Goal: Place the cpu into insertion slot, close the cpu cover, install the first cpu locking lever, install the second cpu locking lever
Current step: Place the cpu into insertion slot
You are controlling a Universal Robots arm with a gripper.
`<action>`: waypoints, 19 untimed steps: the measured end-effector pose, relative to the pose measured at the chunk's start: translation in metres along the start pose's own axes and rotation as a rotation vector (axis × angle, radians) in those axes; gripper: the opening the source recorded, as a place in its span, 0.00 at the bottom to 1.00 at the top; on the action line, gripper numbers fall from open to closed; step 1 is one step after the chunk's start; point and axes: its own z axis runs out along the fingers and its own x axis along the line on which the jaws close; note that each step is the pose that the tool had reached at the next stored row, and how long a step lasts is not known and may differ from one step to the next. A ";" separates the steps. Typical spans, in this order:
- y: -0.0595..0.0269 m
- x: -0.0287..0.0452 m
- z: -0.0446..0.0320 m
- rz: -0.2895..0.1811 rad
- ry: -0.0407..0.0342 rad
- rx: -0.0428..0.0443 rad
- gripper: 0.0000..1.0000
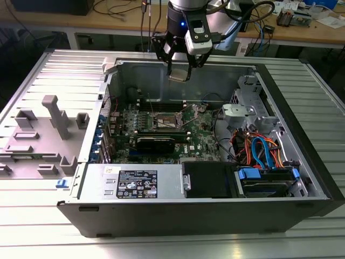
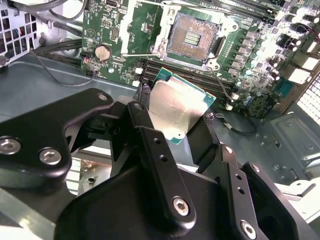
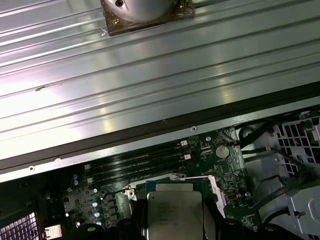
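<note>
Silver-grey metal sits between my jaws: they are clamped on the cpu (image 2: pixel 177 107), a fingertip (image 2: pixel 145 91) pressing on each of two opposite edges, with the chip's flat top turned toward the second wrist view. The chip hangs in the air, touching nothing but the jaws.

Just past its far corner run the long black memory sticks (image 2: pixel 150 66), and beyond those lies the insertion slot (image 2: pixel 192 34). It is open, with its gold-brown centre bare and nothing seated in it. So the target lies ahead of the jaws and below them, well apart from the chip (being square, the chip has no long axis to speak of, only edges to line up with the socket's rim).

In the exterior view I am high over the far wall of the computer case (image 1: pixel 215 81). The socket is down on the green board, nearer the camera and slightly toward the exterior view's left.
</note>
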 end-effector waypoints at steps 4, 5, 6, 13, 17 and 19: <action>0.0000 0.0000 0.0000 0.001 -0.0001 0.0000 0.54; 0.0000 0.0000 0.0000 0.001 -0.0001 0.0000 0.54; 0.0000 0.0000 0.0000 0.002 -0.0002 0.0000 0.54; 0.0000 -0.0002 0.0005 0.053 -0.0045 -0.0009 0.54; -0.0026 -0.0008 0.0012 0.070 -0.0060 -0.0015 0.54; -0.0033 -0.0010 0.0017 0.074 -0.0064 -0.0013 0.54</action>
